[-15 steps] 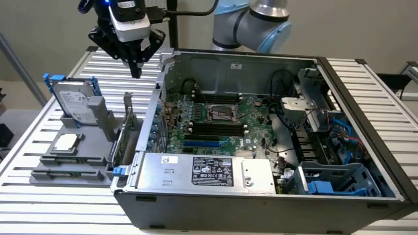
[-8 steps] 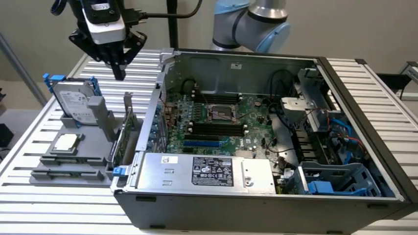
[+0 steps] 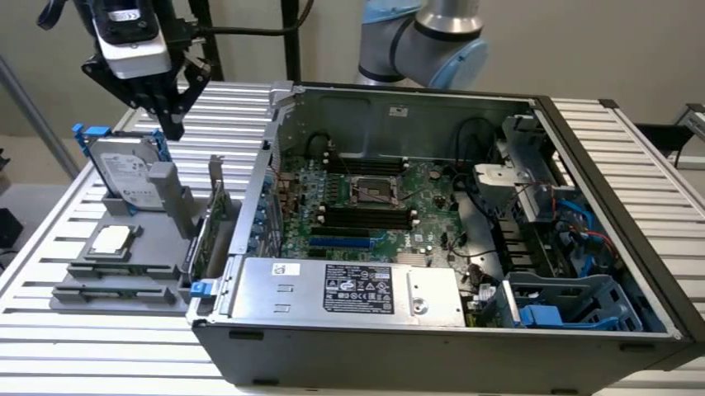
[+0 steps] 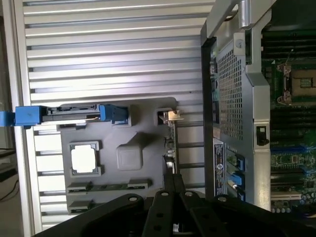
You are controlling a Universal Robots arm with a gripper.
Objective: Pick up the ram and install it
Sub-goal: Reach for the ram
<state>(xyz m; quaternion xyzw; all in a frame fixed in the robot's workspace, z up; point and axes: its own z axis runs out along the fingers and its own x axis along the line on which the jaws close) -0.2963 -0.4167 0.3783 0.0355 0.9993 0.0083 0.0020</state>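
The gripper (image 3: 173, 124), jaws closed together and empty, hung over the hard drive (image 3: 127, 171); the ram (image 4: 108, 186), light, stiff but fragile, likely wanted pinching across its faces mid-length.

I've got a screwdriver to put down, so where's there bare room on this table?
Bare table slats lie in front of the gray holder, at the exterior view's lower left, and past the open case on that view's right. Crowded: the holder carries hard drive, processor and ram, with the gripper above it.
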